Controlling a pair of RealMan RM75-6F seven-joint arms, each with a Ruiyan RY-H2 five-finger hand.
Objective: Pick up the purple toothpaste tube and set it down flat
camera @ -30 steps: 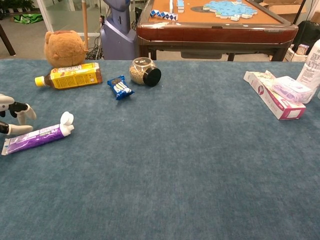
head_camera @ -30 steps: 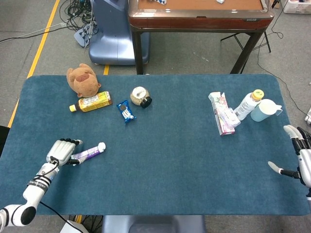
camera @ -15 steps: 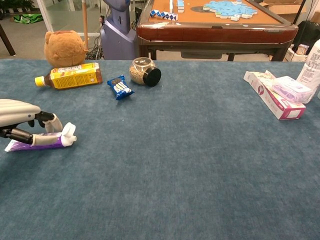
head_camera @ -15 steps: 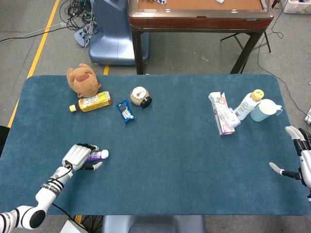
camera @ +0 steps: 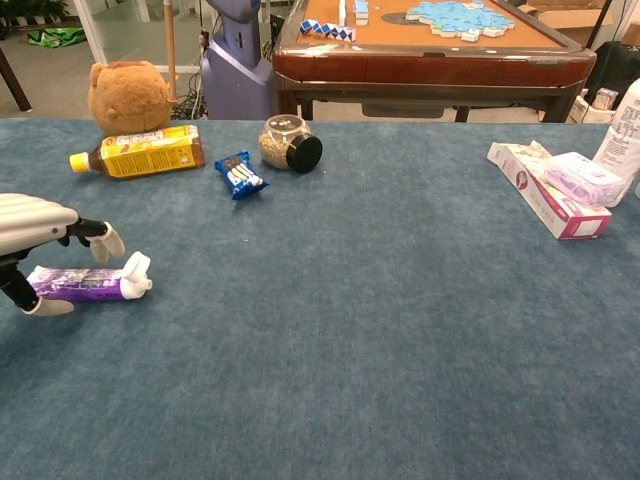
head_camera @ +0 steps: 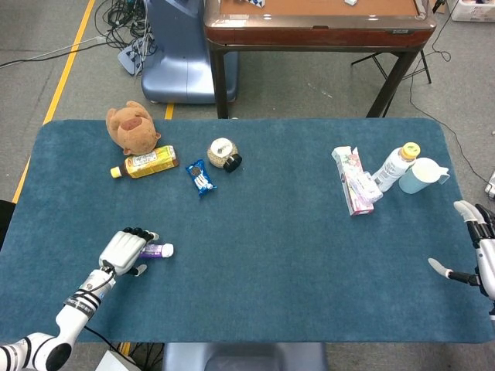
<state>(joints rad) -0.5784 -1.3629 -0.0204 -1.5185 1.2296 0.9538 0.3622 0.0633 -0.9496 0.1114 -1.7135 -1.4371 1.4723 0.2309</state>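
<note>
You have the whole blue table [head_camera: 278,232] to work on, with its clutter kept to the far side: the plush bear [head_camera: 131,126] and the yellow bottle [head_camera: 145,162] far left, the pink box [head_camera: 352,182] with the white bottle [head_camera: 395,166] and pale cup [head_camera: 421,175] far right, all well apart from your work. Your left hand [head_camera: 124,250] hovers over the near-left part of the cloth, fingers spread above and thumb below the purple toothpaste tube [camera: 80,284], which lies flat on the table with its white cap [camera: 137,274] pointing toward the middle. From the chest view the fingertips look just clear of the tube, so judge the hand loose, holding nothing. If you mean to lift, settle lower and close across the tube's body, not on the cap, so it does not pivot; if this is the release, draw the hand straight up so no finger drags it. Your right hand [head_camera: 479,251] waits at the table's right edge, fingers apart and idle.
</note>
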